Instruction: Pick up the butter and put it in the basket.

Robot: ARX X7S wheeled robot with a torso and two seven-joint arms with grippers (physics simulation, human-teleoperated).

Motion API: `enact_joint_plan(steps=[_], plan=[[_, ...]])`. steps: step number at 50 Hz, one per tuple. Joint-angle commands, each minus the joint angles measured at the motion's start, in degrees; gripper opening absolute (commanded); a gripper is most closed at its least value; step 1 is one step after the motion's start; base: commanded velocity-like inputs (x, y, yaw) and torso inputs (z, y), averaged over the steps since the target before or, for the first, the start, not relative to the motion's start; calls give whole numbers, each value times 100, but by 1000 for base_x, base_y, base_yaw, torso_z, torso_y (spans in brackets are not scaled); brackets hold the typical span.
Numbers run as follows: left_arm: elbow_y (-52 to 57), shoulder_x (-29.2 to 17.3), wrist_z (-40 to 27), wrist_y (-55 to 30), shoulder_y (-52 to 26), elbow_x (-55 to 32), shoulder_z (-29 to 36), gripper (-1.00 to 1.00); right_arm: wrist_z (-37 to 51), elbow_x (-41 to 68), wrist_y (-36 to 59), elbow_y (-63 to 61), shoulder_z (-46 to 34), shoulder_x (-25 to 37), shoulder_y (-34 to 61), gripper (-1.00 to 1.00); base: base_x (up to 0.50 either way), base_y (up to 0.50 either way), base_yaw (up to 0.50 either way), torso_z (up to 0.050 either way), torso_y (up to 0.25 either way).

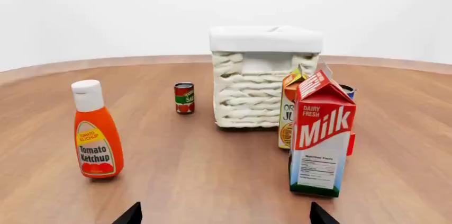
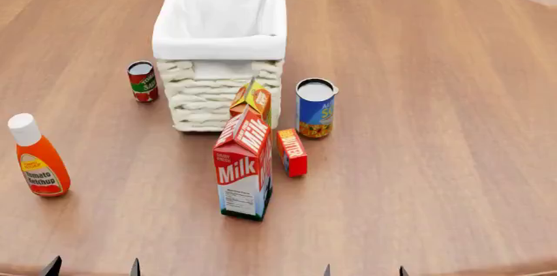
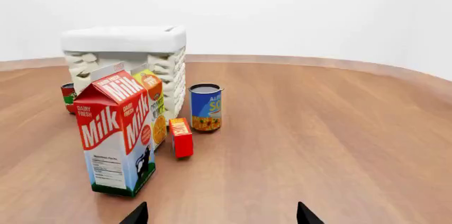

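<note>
Standing on edge on the wooden table (image 2: 452, 93): butter (image 2: 291, 152), just beside the milk carton (image 2: 244, 168), on the side nearer the blue can (image 2: 314, 107); touching or a hair apart, cannot tell. In the left wrist view, butter nearly all hidden behind the milk carton, only a red sliver showing. Orange juice carton (image 2: 253, 101) wedged between milk carton and basket (image 2: 220, 44), close against the wicker wall. Basket upright, white liner folded over rim. Small red tomato can (image 2: 143, 81) near the basket's other side. Ketchup bottle (image 2: 38, 156) upright, well apart from the cluster.

Left gripper (image 1: 224, 214): only two dark fingertips showing at the frame's lower edge, spread wide, nothing between them. Right gripper (image 3: 221, 214): same, tips spread, pinching nothing. Both low over the table's near edge, well short of the butter.
</note>
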Motion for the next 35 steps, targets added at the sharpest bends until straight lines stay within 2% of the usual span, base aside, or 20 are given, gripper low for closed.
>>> enact_joint_plan(steps=[1, 12, 14, 15, 16, 18, 35], plan=[[-5, -70, -89, 7, 1, 0, 88, 100, 144, 114, 32, -47, -142, 114, -13, 100, 0, 0, 0, 0, 0], [-35, -265, -322, -138, -65, -219, 367, 100, 339, 296, 72, 5, -263, 297, 52, 100, 0, 0, 0, 0, 0], [-299, -365, -558, 536, -38, 290, 582, 100, 401, 230, 95, 26, -312, 327, 77, 100, 0, 0, 0, 0, 0], [56, -325, -209, -65, 9, -469, 437, 100, 289, 275, -138, 81, -367, 367, 69, 100, 0, 0, 0, 0, 0], [196, -391, -120, -340, 17, -515, 504, 100, 230, 404, -138, 61, -355, 363, 64, 100, 0, 0, 262, 0, 0], [41, -394, -306, 82, 27, -302, 520, 100, 330, 225, 61, 27, -452, 401, 106, 100, 0, 0, 500, 0, 0], [23, -492, -444, -116, -71, -547, 569, 100, 471, 298, 231, -99, -610, 514, 118, 100, 0, 0, 500, 0, 0]])
